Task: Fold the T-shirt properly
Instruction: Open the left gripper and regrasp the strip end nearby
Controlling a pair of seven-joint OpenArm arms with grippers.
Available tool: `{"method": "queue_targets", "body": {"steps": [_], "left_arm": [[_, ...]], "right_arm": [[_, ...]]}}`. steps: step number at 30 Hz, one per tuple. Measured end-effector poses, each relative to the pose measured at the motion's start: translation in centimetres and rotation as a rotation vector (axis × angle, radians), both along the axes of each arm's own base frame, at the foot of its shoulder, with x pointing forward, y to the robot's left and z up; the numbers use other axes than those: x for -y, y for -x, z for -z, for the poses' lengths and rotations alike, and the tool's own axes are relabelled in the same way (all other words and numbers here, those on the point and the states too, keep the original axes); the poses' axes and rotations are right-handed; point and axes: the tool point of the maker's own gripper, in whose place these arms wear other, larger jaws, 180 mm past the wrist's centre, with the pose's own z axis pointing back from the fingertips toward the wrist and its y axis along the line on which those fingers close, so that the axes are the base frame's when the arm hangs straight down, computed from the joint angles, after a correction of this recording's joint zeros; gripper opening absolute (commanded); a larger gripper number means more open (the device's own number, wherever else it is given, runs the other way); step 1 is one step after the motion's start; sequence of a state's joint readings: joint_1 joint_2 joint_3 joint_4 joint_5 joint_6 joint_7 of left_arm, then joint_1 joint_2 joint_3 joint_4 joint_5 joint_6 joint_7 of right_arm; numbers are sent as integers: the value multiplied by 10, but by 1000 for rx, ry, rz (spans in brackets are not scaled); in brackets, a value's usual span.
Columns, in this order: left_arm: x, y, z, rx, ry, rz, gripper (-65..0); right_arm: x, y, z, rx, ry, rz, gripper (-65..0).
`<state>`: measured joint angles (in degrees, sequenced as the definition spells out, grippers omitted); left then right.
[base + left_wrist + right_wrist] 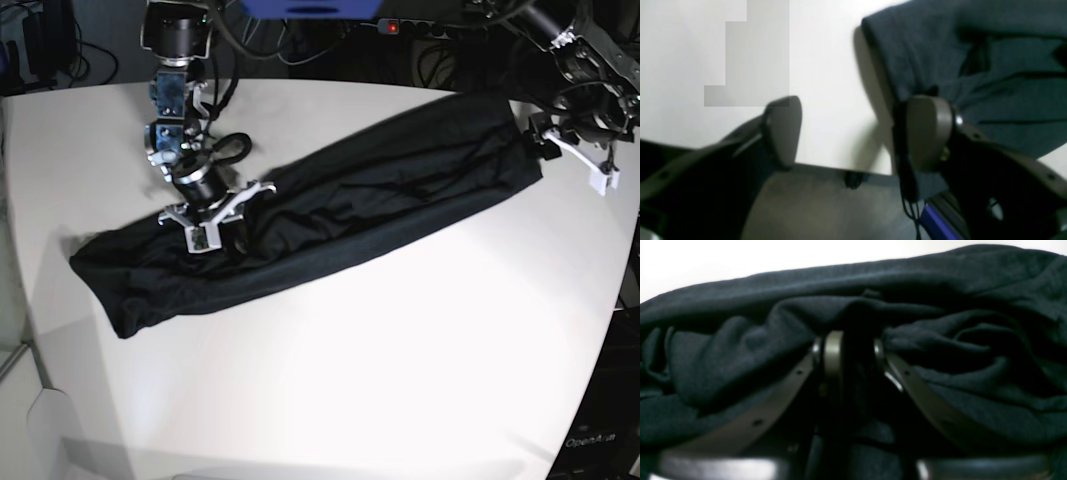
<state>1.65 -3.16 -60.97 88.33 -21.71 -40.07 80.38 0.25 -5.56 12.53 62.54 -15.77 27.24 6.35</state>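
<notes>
Taking the T-shirt [320, 215] as our landmark, we start at the bare white table [400, 380], which fills the near part of the base view in front of the garment. On it we see the black T-shirt lying as one long, narrow, rumpled band that runs diagonally across the tabletop, its nearer end low at that view's left and its farther end high at the right.

Over the nearer part of the T-shirt, along its far edge, we find the right gripper [205, 225] pointing down into the cloth. In the right wrist view, we see its fingers [833, 350] close together with a dark bunch of T-shirt fabric pinched between them, and folds heaped to either side.

At the farther end of the T-shirt we find the left gripper [572, 148], just beside the cloth's corner. In the left wrist view, we see its two fingers [927, 130] spread wide, with only the table surface between them; one finger stands against the T-shirt's edge, and nothing is clamped.
</notes>
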Motion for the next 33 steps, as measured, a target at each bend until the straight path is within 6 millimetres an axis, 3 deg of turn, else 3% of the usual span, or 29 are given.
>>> {"method": "queue_targets", "body": {"steps": [13, 33], "left_arm": [[11, -19, 7, 117, 143, -25, -178], [22, -11, 7, 163, 222, -34, -178]], "right_arm": [[0, 0, 0, -2, 1, 0, -518], [0, 0, 0, -2, 0, 0, -518]]}}
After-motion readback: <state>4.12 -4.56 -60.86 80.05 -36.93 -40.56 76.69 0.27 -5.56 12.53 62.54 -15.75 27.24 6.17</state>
